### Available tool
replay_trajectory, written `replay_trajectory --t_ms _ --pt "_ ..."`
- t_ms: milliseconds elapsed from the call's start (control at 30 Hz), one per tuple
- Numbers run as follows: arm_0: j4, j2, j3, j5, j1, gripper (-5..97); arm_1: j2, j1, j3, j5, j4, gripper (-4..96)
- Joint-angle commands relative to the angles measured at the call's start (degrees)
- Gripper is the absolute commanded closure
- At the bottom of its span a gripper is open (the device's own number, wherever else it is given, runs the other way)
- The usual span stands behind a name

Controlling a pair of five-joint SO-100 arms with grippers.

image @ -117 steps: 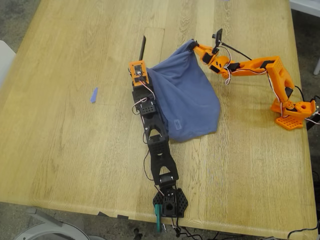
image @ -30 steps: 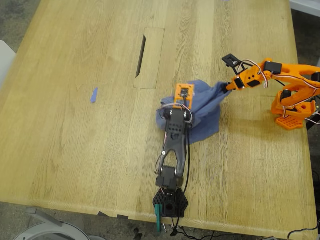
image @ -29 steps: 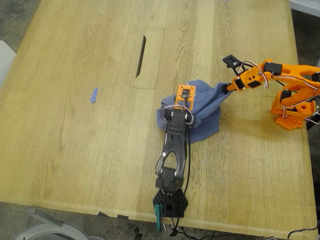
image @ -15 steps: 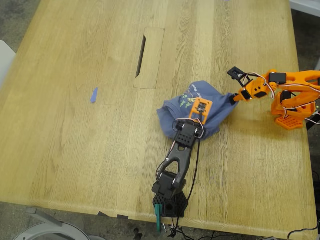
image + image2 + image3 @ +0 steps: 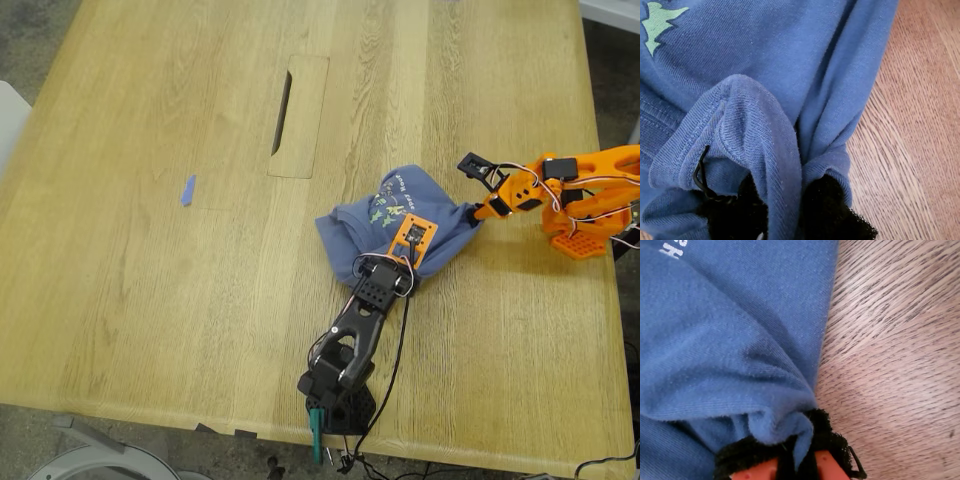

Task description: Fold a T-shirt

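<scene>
Both your first gripper (image 5: 785,220) and second gripper (image 5: 790,460) pinch the bunched slate-blue cotton T-shirt (image 5: 385,225), jaws closed on fabric, on the wooden table's (image 5: 150,300) near right.

T-shirt (image 5: 385,215) bunched: sleeves, collar, overall outline not separable; part under black arm's wrist hidden. Chest print (image 5: 381,206) too small, figure unidentifiable; white lettering (image 5: 674,246) cut by second wrist view's edge, unreadable. My first gripper (image 5: 785,212) wrapped in cloth, fingertips hidden. My second gripper (image 5: 796,465) cut by frame edge, tips buried in fabric. Orange arm's base (image 5: 590,225) runs off exterior view's right.
</scene>
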Motion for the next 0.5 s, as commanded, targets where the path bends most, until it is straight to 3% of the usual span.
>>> replay_trajectory --t_ms 0,67,167,267,400,467 --pt "-0.3 3.8 0.6 -2.3 0.9 77 1.1 -0.4 1.0 -0.2 -1.5 91.3" --pt "-0.6 3.9 1.7 -3.3 0.9 71 1.1 -0.7 2.0 -0.3 -2.3 90.1" --pt "-1.5 3.9 2.7 -4.1 1.0 56 1.3 -1.1 3.4 -0.6 -3.6 80.0" --pt "-1.6 3.8 2.7 -4.7 1.8 50 1.8 -1.6 4.3 -1.8 -4.1 72.6" --pt "0.1 4.2 2.3 -9.8 2.5 29 2.5 -1.8 4.1 -2.5 -3.9 69.0" --pt "1.7 4.4 1.7 -11.3 2.7 24 3.1 -1.8 2.8 -3.3 -0.9 65.7"
